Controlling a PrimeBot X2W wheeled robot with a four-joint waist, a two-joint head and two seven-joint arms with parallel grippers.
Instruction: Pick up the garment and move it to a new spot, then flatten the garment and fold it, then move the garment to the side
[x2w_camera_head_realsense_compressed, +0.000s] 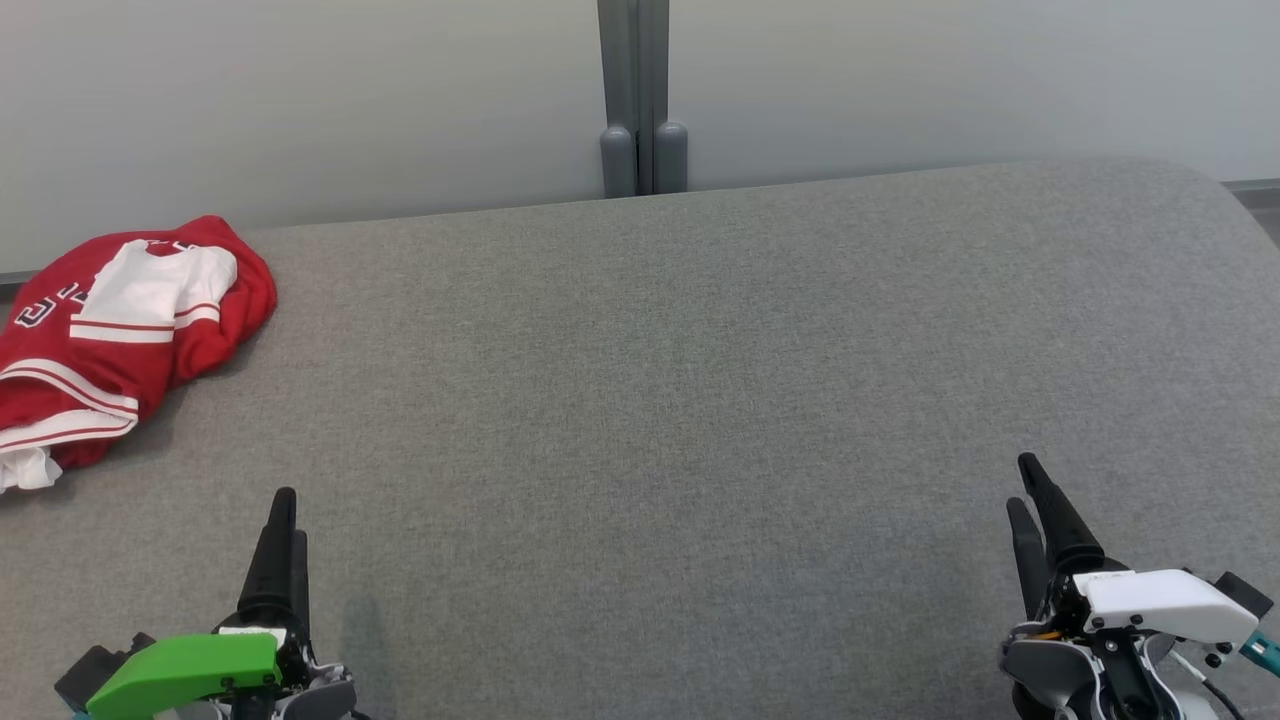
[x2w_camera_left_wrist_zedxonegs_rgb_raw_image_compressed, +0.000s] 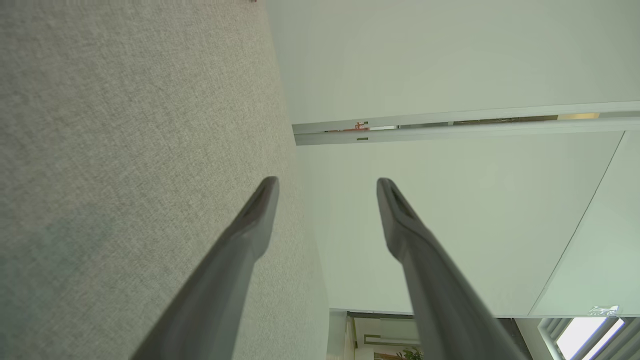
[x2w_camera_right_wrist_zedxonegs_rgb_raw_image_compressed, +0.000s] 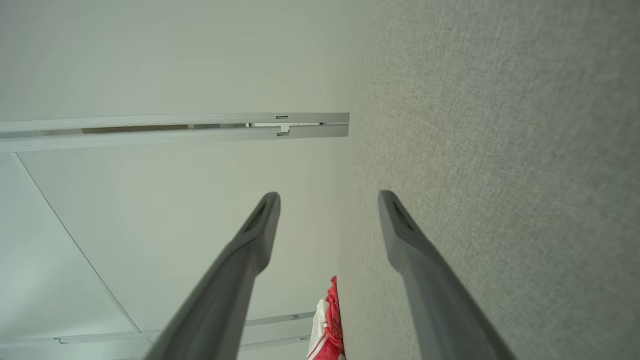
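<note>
Garment (x2w_camera_head_realsense_compressed: 120, 330), one only, red with white panels and stripes, lies bunched at the far left of the grey upholstered surface (x2w_camera_head_realsense_compressed: 650, 400), close to its back edge and partly cut off by the head view's left border. Two grippers show at the bottom of that view, well apart from each other and from the garment: the left gripper (x2w_camera_head_realsense_compressed: 290, 515) under a green cover (x2w_camera_head_realsense_compressed: 185, 670), and the right gripper (x2w_camera_head_realsense_compressed: 1020, 482) under a white cover (x2w_camera_head_realsense_compressed: 1165, 600). Each has two long dark fingers pointing away from the robot. In the left wrist view the two fingers stand wide apart with nothing between them. The right wrist view shows the same wide, empty spread, with a sliver of the red garment far off, low between the fingers. Behind the surface, one grey post (x2w_camera_head_realsense_compressed: 640, 100) with two rounded feet rises against the pale wall (x2w_camera_head_realsense_compressed: 300, 100).
</note>
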